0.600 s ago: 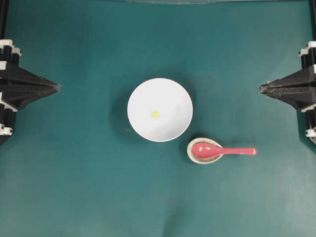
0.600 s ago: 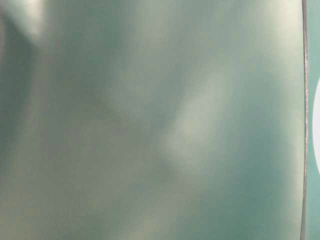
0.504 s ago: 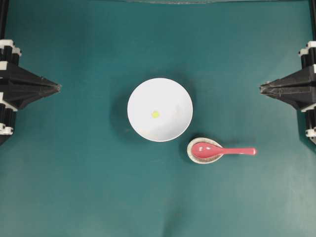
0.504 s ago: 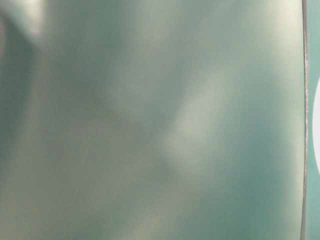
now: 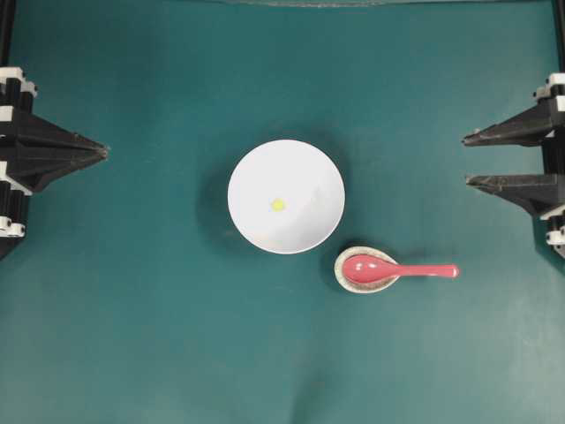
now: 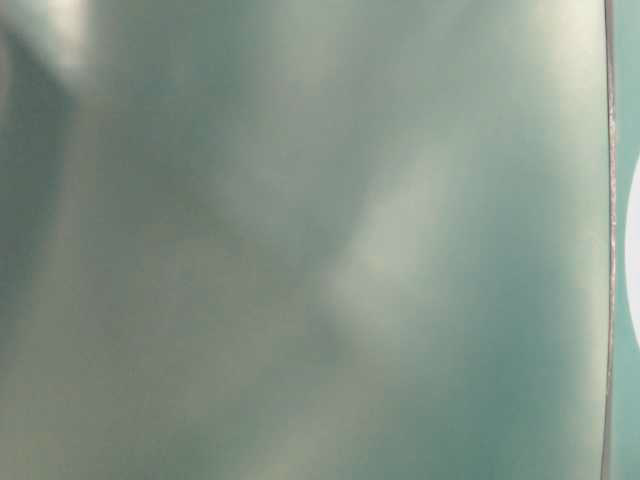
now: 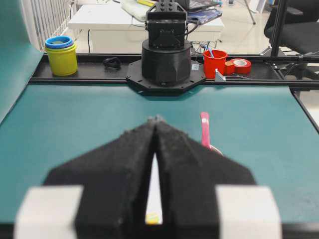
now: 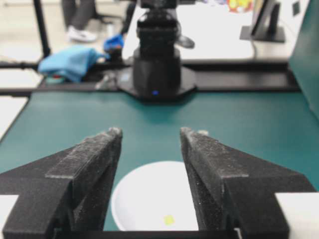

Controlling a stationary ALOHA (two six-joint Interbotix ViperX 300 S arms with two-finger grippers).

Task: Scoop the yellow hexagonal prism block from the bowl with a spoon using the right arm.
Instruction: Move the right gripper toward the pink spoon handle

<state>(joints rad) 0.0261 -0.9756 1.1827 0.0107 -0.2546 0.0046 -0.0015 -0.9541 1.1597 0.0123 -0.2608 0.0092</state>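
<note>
From overhead, the yellow block (image 5: 278, 204) lies in the white bowl (image 5: 300, 168) mid-table; the pink spoon (image 5: 397, 270) rests with its scoop in a small speckled dish (image 5: 346, 281) just beside it. The right tool (image 5: 465, 160) is spread, the left tool (image 5: 104, 152) pressed together. The table-level view is mostly a blur. The right wrist view shows bowl and block between the spread fingers (image 8: 94, 164).

The right gripper (image 5: 465, 159) sits at the right edge of the overhead view, its pointed fingers parted. The left gripper (image 5: 105, 152) sits at the left edge, fingers pressed together, holding nothing.
</note>
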